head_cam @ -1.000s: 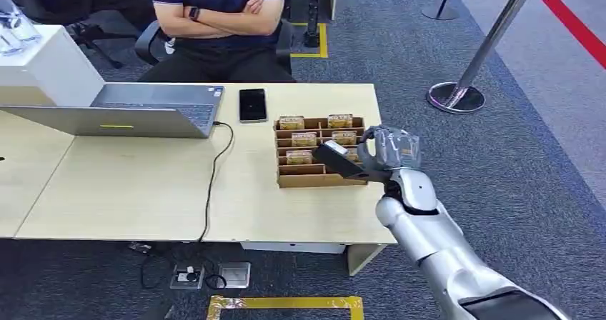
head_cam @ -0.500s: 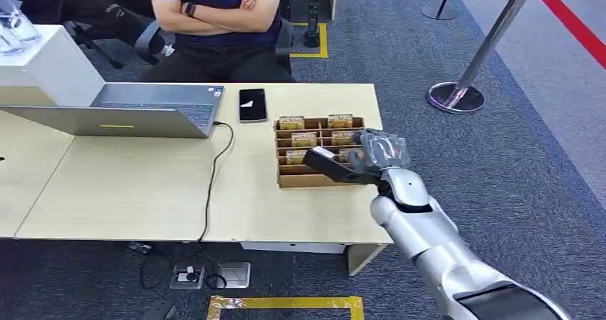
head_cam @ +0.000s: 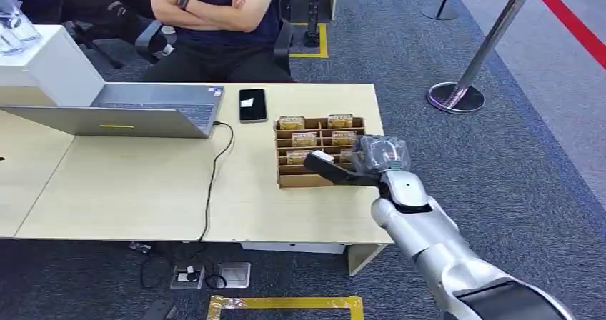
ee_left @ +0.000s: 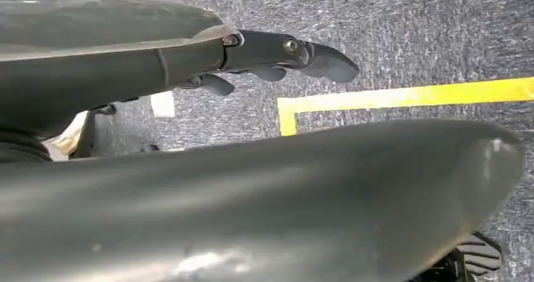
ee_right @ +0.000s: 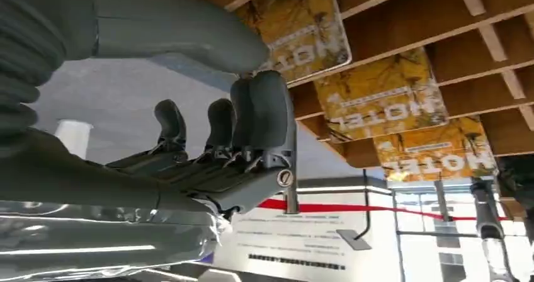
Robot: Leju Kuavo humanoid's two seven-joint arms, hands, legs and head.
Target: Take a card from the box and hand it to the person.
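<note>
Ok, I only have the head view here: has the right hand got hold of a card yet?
Observer: Not yet. In the right wrist view the right hand holds nothing; its thumb and index fingertips are at the corner of the nearest card.
Operator: Which cards is it facing?
Observer: Three yellow ones printed HOTEL, in the cardboard box slots.
Operator: And the left hand?
Observer: It hangs over carpet by a yellow tape line, holding nothing.

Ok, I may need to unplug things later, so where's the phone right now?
In the head view the phone lies flat at the table's far edge, between the laptop on its left and the card box on its right.
</note>
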